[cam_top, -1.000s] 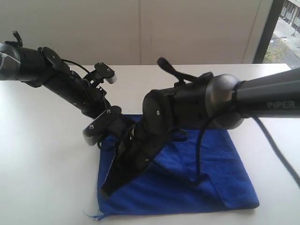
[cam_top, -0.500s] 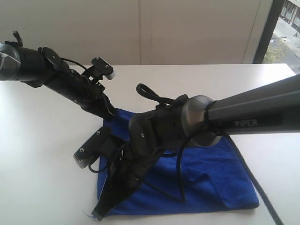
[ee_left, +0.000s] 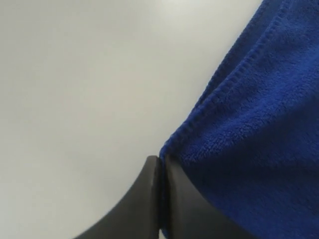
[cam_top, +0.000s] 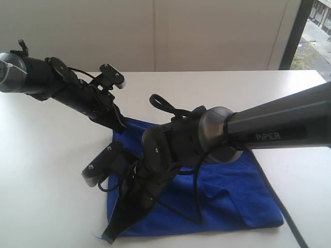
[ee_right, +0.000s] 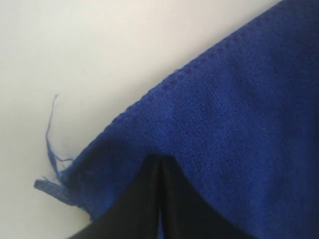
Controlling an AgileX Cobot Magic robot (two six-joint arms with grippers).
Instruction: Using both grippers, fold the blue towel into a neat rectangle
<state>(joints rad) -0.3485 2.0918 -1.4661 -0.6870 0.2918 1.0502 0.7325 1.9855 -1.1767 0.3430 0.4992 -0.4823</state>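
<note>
**A:** Status on the cloth?

**B:** The blue towel lies flat on the white table, toward the near edge in the exterior view. It looks doubled over, going by the stacked hems in the left wrist view. There's a raised crease right of middle, so it isn't a neat rectangle yet.

**A:** Claws?

**B:** The left claw has its fingers pressed together, with the tips touching the hem at the far-left corner. The right claw is also pressed together, at the near-left corner, just beside the frayed thread. The left one has cloth nipped between the fingers; I can't tell whether the right one does. The right arm reaches across the towel to get there.

**A:** What can go wrong?

**B:** My read, most likely first:
- If a claw has cloth in it and lifts before spreading, the corner comes up with it and the fold opens.
- The right arm's cable hangs down onto the cloth. If the arm pulls back low, it could drag the top layer and deepen that crease.
- Both claws work the same left edge, and the left arm is near the right wrist. A careless exit path risks contact.
- The tips sit at table level, so any further push down scrapes them.
- The corners may not line up, because the arm hides part of that edge.

**A:** Any bins or trays?

**B:** None in any view. The towel sits directly on the table and the left claw holds it by the far-left corner.
</note>
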